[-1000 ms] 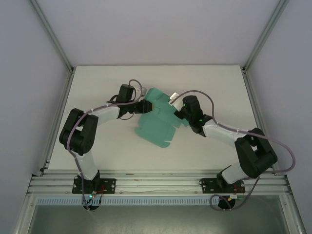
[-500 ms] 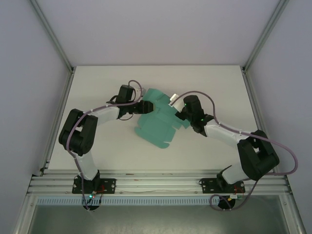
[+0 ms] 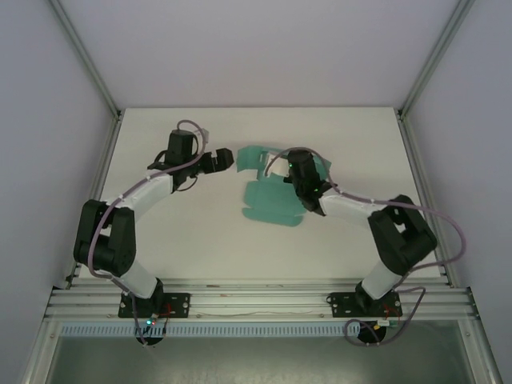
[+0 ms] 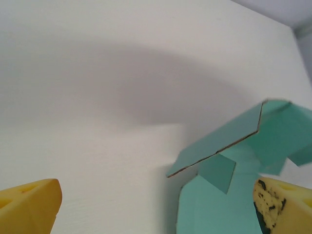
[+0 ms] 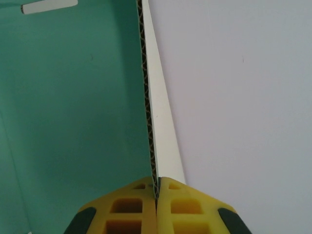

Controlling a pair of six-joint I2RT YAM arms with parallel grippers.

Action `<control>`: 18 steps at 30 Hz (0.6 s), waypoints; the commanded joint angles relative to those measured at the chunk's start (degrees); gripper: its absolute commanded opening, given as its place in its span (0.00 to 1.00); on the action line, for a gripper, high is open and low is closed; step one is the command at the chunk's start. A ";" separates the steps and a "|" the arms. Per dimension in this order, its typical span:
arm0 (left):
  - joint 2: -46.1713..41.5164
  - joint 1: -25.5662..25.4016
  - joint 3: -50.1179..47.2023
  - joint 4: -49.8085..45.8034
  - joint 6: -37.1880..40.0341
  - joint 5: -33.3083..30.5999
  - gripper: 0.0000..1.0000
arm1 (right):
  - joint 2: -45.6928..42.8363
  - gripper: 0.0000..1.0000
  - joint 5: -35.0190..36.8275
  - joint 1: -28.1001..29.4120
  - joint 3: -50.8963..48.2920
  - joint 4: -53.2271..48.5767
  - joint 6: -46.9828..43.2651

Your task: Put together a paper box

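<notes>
Open white table (image 3: 176,240) around paper box (image 3: 268,204), edge in right tool (image 5: 157,195).

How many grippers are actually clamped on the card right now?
1. The right gripper is shut on an edge of the paper box; the left gripper is open beside it, gripping nothing.

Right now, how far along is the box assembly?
Early. Done: several panels of the paper box are raised off the table. In hand: the right gripper is shut on a card edge; the left gripper is open, gripping nothing. Left: much of the cutout lies flat, with no closed walls, so nearly all folding remains.
</notes>
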 commanded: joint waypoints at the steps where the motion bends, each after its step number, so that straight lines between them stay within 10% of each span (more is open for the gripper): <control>1: 2.47 1.24 4.24 -6.46 -1.63 -9.63 1.00 | 3.29 0.00 4.49 0.87 -1.61 16.04 -8.21; 8: 13.61 2.98 12.10 -3.85 -0.99 -10.53 1.00 | 9.35 0.00 5.04 2.29 -3.49 30.24 -8.45; 18: 22.14 -0.96 10.69 11.57 6.34 4.63 0.90 | 12.50 0.00 6.41 2.79 -3.90 30.04 -4.72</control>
